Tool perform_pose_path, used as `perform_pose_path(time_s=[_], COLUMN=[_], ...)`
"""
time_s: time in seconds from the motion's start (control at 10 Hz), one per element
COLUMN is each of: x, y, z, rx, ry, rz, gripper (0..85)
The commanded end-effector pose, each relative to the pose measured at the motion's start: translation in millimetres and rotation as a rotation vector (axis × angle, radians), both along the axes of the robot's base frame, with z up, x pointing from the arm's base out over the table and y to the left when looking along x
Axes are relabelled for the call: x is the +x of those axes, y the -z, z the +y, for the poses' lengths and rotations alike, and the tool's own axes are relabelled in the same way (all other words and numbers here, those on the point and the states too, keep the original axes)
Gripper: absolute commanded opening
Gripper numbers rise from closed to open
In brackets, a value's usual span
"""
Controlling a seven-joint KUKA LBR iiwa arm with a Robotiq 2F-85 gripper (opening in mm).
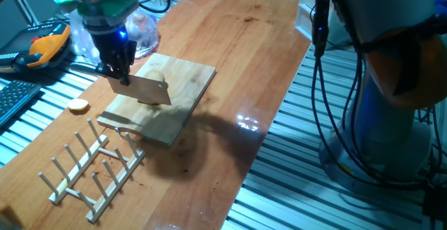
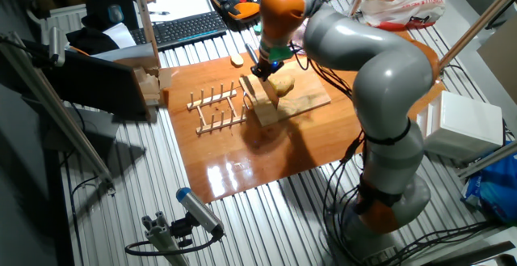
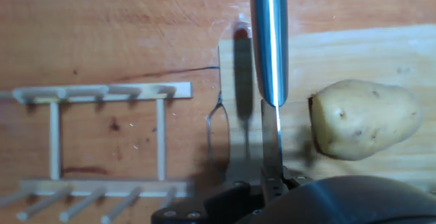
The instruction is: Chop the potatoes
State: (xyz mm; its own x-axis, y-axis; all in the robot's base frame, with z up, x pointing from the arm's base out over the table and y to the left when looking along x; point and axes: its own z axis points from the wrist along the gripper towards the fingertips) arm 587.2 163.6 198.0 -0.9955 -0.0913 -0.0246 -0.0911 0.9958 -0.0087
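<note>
One pale tan potato (image 3: 361,118) with an end cut off lies on the wooden cutting board (image 3: 354,54), and also shows as the potato (image 2: 283,84) in the other fixed view. My gripper (image 1: 117,70) is shut on the blade of a knife (image 1: 148,89) near its handle, the wide cleaver-like blade hanging over the board (image 1: 178,83). In the hand view the knife (image 3: 269,47) is seen edge-on, just left of the potato's end, with a small gap between them. In one fixed view the blade hides the potato.
A wooden peg rack (image 1: 91,167) lies beside the board's near end. A small flat orange-yellow slice (image 1: 78,105) sits on the table. A thin wire loop (image 3: 214,135) lies at the board's edge. A clear plastic bag (image 1: 143,31) is behind the gripper.
</note>
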Motion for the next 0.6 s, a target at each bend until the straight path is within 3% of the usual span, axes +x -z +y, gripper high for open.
perform_pose_path(time_s=[0.0,0.2,0.3,0.4,0.5], x=[5.6,15.1,17.5,21.6,26.7], y=[-1.3,2.8,7.6,9.1,5.3], z=[-14.5,-53.6,-67.4,-72.7,-80.7], rx=[0.012,0.066,0.110,0.098,0.063], ry=[-0.017,-0.026,-0.015,-0.022,-0.040], rz=[-0.003,-0.006,-0.008,-0.033,-0.056], gripper=[0.0,0.0,0.0,0.0,0.0])
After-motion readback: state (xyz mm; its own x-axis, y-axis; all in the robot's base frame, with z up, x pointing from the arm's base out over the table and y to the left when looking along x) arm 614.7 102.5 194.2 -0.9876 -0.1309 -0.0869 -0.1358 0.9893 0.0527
